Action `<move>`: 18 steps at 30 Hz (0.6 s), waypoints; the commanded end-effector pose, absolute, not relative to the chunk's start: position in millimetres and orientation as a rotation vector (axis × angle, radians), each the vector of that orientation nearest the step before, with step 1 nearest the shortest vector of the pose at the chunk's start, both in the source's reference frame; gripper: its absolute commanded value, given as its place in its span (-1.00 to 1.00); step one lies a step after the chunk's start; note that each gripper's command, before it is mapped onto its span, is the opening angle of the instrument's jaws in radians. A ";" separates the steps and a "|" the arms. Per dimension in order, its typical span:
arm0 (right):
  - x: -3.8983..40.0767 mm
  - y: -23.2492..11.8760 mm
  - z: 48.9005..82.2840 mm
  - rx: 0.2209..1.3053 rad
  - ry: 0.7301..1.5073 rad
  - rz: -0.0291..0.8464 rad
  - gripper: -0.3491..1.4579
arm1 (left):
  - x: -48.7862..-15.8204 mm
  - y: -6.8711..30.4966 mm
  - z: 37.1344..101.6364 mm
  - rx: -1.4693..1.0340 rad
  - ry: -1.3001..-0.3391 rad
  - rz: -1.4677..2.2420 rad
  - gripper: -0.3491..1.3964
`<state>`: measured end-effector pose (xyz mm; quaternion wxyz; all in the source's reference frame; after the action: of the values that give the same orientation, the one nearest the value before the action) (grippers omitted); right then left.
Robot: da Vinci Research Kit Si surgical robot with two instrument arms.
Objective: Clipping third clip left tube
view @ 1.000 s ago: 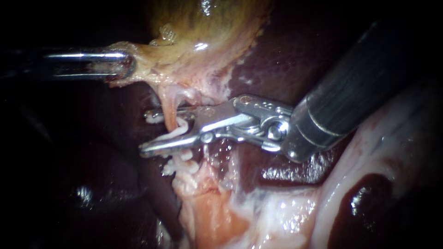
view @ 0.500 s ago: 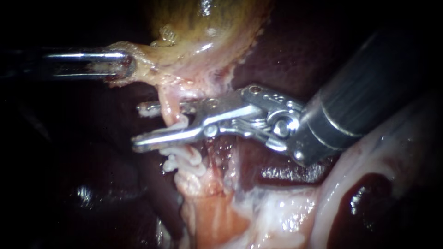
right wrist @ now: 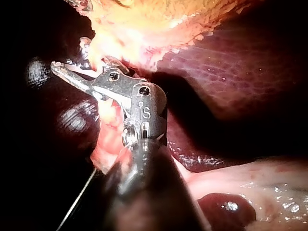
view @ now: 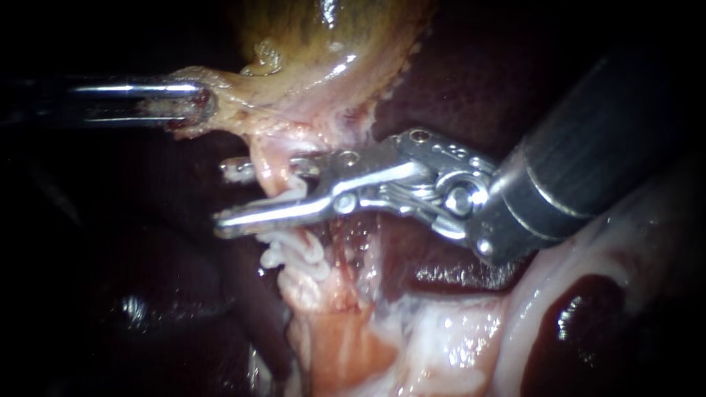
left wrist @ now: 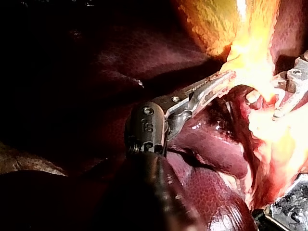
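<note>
- Hand of the right instrument (view: 226, 196): its jaws stand apart and carry a white clip (view: 292, 194), which shows at the far jaw's tip and at the throat.
- These jaws straddle the tube (view: 266, 163), one on each side. The tube runs down from the gallbladder (view: 323, 44) and passes between them, inside the clip.
- Just below the nearer jaw, two clips (view: 298, 257) already sit on the same tube, close together.
- Hand of the left instrument (view: 197, 105) is closed on the gallbladder's edge, off to the side of the tube. In the left wrist view its toothed jaws pinch the yellow tissue.
- Liver (view: 441, 276) lies dark red and glossy behind and around the tube.
- Shaft of the right instrument comes in from the upper right, across the liver.
</note>
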<state>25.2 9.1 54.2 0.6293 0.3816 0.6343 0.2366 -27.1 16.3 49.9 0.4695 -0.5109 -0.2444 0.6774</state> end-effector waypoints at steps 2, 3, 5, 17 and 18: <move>25.1 9.0 54.2 0.874 1.453 0.541 -0.29 | -27.1 16.3 49.9 -1.252 -0.599 1.660 -1.00; 25.0 9.0 54.2 0.875 1.453 0.540 -0.30 | -27.1 16.3 49.9 -1.252 -0.599 1.660 -1.00; 24.9 9.0 54.2 0.880 1.451 0.544 -0.34 | -27.1 16.3 49.9 -1.252 -0.599 1.660 -1.00; 24.1 8.9 54.4 0.930 1.434 0.565 -1.00 | -27.1 16.3 50.0 -1.252 -0.599 1.660 -1.00; 24.1 9.0 54.5 0.931 1.435 0.564 -1.00 | -27.1 16.3 50.0 -1.252 -0.599 1.660 -1.00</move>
<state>24.0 9.0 54.5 0.6206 0.4065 0.6234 0.2469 -27.1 16.3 49.9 0.4692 -0.5110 -0.2446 0.6774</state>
